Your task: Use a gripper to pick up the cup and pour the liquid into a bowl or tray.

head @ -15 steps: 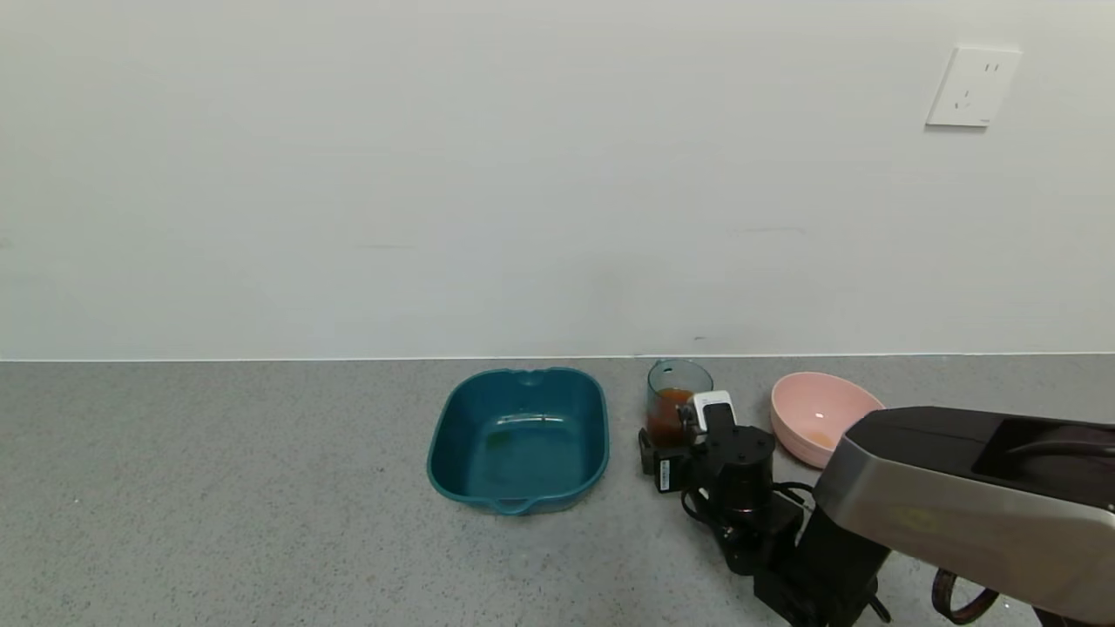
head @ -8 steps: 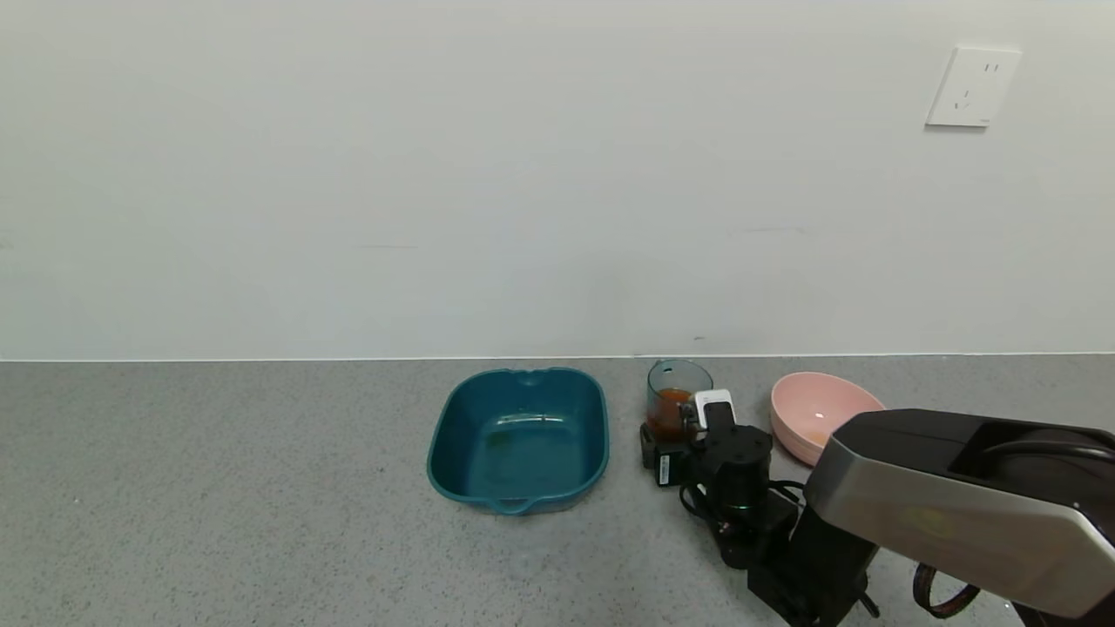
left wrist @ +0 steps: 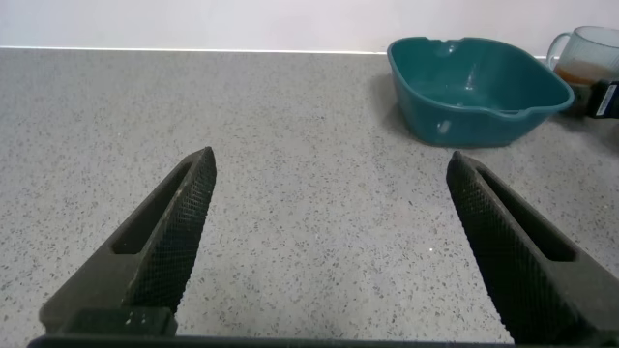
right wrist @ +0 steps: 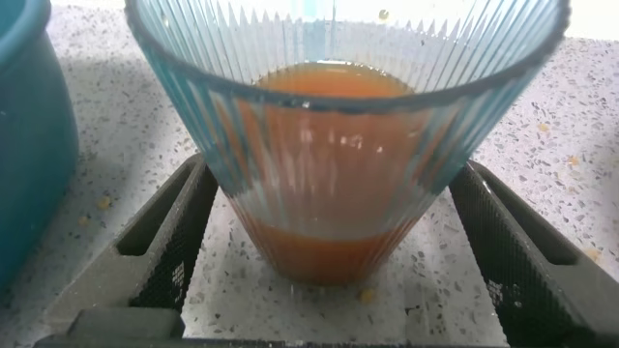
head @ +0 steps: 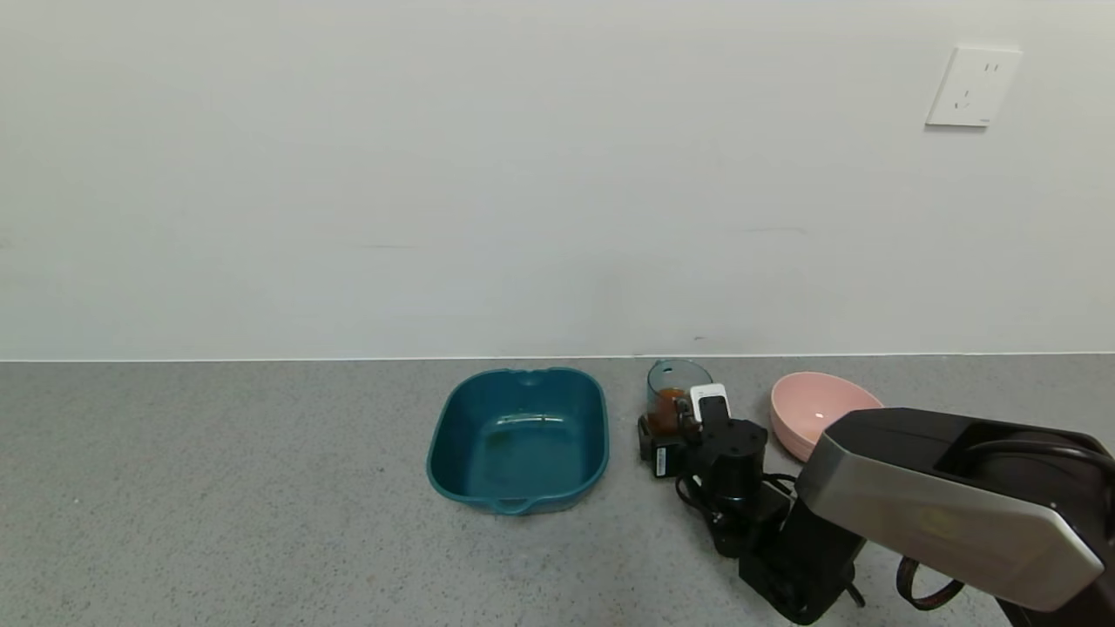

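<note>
The cup (head: 678, 381), a ribbed translucent blue-grey tumbler, stands upright on the grey counter near the wall, holding orange-brown liquid (head: 669, 406). My right gripper (head: 681, 420) is open, low on the counter, with one finger on each side of the cup. In the right wrist view the cup (right wrist: 338, 116) fills the picture, the liquid (right wrist: 324, 222) shows through its wall, and the fingers (right wrist: 164, 251) flank its base with gaps. The pale pink bowl (head: 814, 409) sits to the cup's right. My left gripper (left wrist: 329, 164) is open and empty over bare counter, far left.
A dark teal rectangular tray (head: 518, 435) sits left of the cup, close to it; it also shows in the left wrist view (left wrist: 474, 82). The white wall runs just behind all three. A wall socket (head: 972, 85) is high on the right.
My right gripper has slid forward toward the wall, so the cup now stands deeper between its open fingers. The cup, bowl and tray have not moved.
</note>
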Action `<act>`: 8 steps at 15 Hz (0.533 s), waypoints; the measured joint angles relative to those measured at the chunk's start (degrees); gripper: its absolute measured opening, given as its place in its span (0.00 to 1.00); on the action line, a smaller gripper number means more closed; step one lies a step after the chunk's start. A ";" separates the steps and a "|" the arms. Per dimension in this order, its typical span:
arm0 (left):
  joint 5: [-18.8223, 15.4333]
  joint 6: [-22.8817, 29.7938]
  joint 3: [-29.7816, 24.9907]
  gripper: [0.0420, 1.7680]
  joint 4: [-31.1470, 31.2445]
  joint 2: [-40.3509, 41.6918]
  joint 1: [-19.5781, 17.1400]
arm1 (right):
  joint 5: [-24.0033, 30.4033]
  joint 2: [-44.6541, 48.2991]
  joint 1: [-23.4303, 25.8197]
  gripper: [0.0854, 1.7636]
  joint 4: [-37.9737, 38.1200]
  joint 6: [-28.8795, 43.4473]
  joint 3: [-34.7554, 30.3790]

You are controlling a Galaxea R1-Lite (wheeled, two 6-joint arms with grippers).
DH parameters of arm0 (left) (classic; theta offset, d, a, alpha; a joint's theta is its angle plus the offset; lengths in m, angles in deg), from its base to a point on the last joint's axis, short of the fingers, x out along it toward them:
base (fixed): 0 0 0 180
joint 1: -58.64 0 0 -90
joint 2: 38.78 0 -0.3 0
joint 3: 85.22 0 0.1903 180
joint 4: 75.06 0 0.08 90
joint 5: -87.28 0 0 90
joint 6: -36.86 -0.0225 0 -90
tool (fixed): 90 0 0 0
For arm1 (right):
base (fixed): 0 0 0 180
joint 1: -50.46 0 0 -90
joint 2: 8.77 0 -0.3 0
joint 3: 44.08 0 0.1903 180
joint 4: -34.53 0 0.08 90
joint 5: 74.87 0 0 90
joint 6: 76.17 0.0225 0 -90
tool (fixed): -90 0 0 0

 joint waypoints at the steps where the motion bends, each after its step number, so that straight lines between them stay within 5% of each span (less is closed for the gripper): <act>1: 0.00 0.00 0.00 0.97 0.00 0.00 0.00 | 0.04 -0.24 0.00 0.97 -0.24 -0.21 0.22; 8: 0.00 0.00 0.00 0.97 0.00 0.00 0.00 | 0.65 -2.15 0.46 0.97 -3.47 -4.61 2.04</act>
